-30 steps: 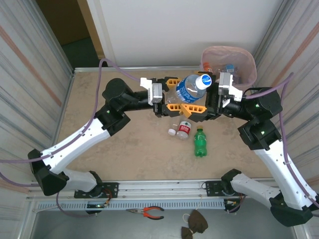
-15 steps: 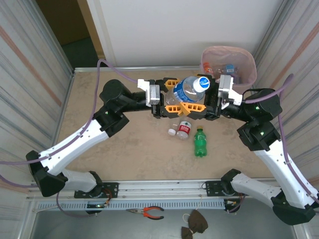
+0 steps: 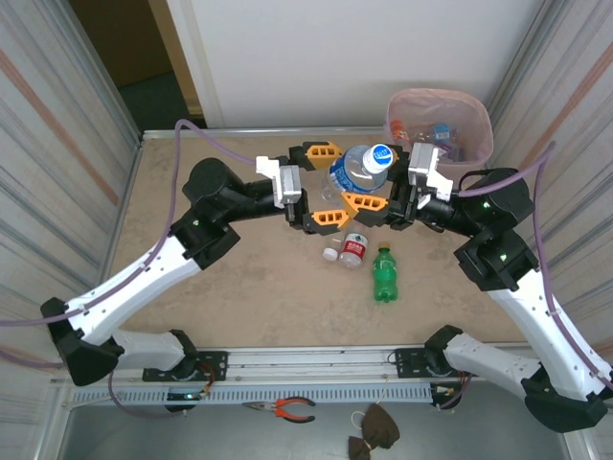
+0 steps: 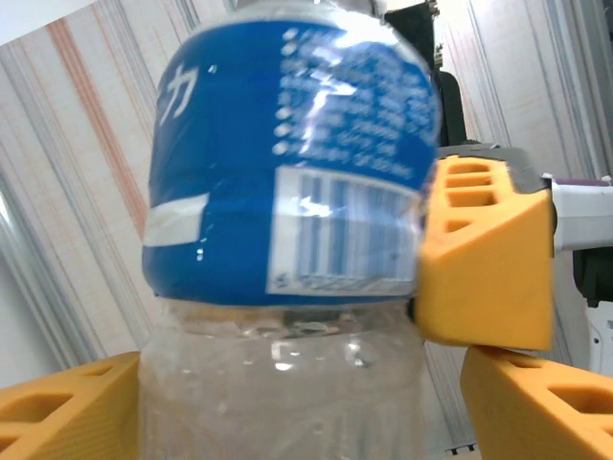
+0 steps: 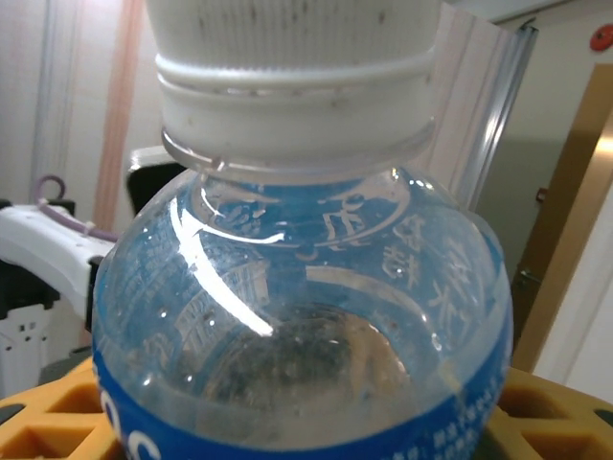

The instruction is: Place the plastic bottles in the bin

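A clear plastic bottle (image 3: pixel 356 171) with a blue label and a white cap (image 3: pixel 381 154) hangs above the table, cap toward the bin. My right gripper (image 3: pixel 368 180) is shut on its upper body, and in the right wrist view the bottle (image 5: pixel 297 326) sits between the orange fingers (image 5: pixel 560 412). My left gripper (image 3: pixel 324 185) stands open around the bottle's clear base (image 4: pixel 278 393), with a gap at the right finger (image 4: pixel 541 407). The pale pink bin (image 3: pixel 479 120) stands at the back right with bottles (image 3: pixel 441 132) inside. A green bottle (image 3: pixel 384 273) and a red-labelled bottle (image 3: pixel 353 247) lie on the table.
A small white-capped item (image 3: pixel 330 254) lies beside the red-labelled bottle. Corrugated walls close in both sides of the table. Pliers (image 3: pixel 287 409) rest on the ledge below the table's near rail.
My left gripper has opened off the blue-labelled bottle and its arm has drawn back only slightly to the left. My right gripper has closed on the bottle and now carries it.
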